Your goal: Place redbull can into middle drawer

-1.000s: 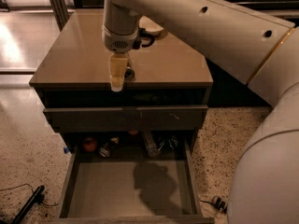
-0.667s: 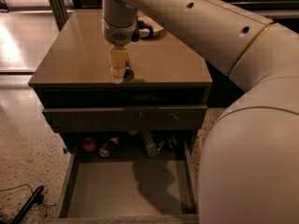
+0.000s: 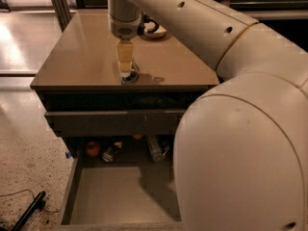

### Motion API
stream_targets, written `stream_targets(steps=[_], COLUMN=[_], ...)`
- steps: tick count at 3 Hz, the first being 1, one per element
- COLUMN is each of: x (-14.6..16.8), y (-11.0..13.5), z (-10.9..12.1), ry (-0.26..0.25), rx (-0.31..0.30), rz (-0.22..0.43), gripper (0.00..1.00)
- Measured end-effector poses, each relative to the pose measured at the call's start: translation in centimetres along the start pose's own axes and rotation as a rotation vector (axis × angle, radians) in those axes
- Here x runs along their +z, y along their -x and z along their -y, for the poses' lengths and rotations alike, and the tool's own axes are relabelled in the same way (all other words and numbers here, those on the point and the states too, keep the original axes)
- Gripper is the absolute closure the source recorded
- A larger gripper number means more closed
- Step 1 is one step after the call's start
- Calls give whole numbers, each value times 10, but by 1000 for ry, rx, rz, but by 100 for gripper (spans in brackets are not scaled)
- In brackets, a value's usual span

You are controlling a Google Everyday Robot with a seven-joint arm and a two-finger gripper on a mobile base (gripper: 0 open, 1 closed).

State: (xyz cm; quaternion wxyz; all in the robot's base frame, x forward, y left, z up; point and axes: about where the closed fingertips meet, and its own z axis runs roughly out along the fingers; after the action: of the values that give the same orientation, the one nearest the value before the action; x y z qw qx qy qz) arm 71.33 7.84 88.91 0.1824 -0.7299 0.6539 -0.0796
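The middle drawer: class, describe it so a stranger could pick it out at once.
Find the brown cabinet whose top the gripper hangs over. Below the plain drawer front, the middle drawer is the one pulled far out toward the camera, showing a flat grey floor.

A tan cabinet top (image 3: 82, 57) filled the upper left, with the gripper (image 3: 126, 72) at upper centre and a white dish (image 3: 156, 31) behind it; an orange-red round item (image 3: 92, 148) and a clear bottle (image 3: 155, 148) lay at lower centre, and a black cable (image 3: 28, 212) lay on the speckled floor (image 3: 24, 162) at lower left.
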Motion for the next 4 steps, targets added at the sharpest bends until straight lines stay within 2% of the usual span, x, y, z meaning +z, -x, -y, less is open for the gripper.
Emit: stream_targets(steps=[1, 2, 3, 4], x=[3, 29, 29, 41], y=[0, -20, -20, -17], z=[0, -3, -3, -6], ry=[9, 36, 36, 64], rx=[-6, 4, 4, -12], rz=[17, 12, 12, 21], gripper=[0, 0, 0, 0])
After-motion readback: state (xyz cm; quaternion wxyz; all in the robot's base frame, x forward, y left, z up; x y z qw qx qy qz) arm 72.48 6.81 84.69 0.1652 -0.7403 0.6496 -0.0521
